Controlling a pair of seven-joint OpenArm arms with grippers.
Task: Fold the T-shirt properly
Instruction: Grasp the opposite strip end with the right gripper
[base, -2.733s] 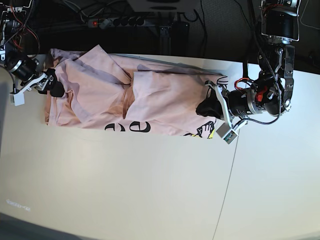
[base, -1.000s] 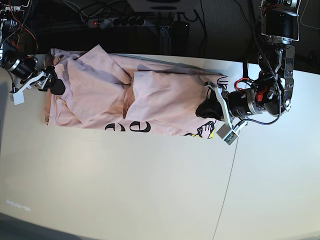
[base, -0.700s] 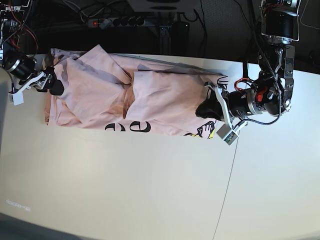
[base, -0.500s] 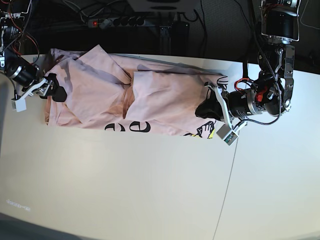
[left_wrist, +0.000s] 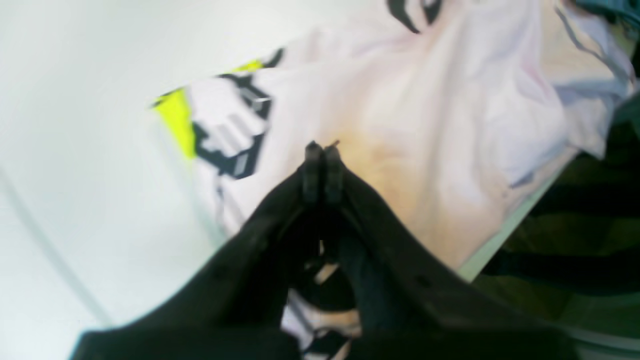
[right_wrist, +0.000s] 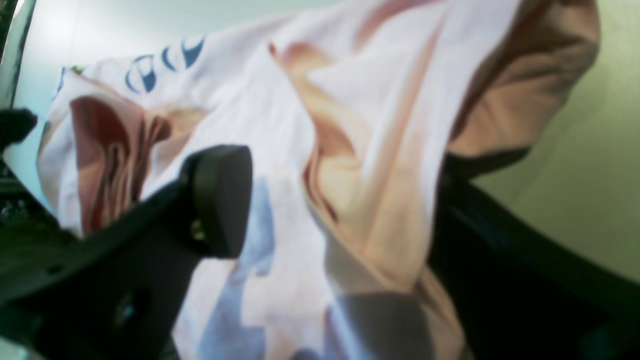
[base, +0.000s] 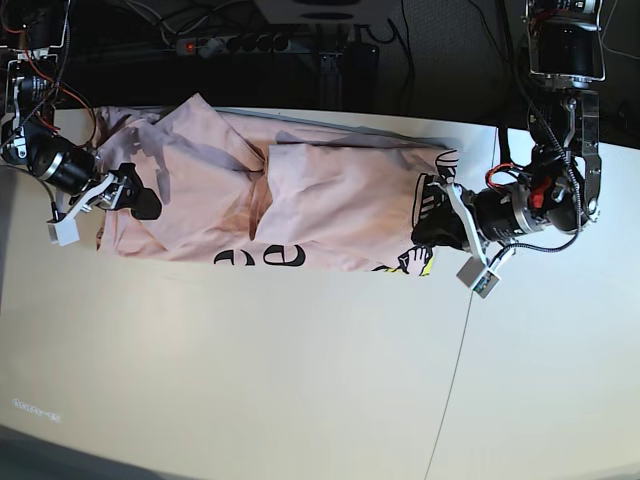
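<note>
The T-shirt (base: 270, 200) lies as a long rumpled band across the upper half of the base view, lettering along its lower edge, on the white table (base: 250, 380). At right, the left gripper (base: 425, 222) has its jaws pressed together at the hem by the yellow-black graphic (left_wrist: 220, 127) (whether cloth is pinched between them cannot be told). At left, the right gripper (base: 105, 200) stands spread wide with fabric between its fingers (right_wrist: 220, 200), apparently placed to take the opposite end for a fold.

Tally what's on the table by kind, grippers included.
T-shirt: 1, pale pink, partly folded along the far edge of the table
Grippers: 2, left gripper shut at the yellow-graphic end, right gripper open at the opposite end
Total: 3
</note>
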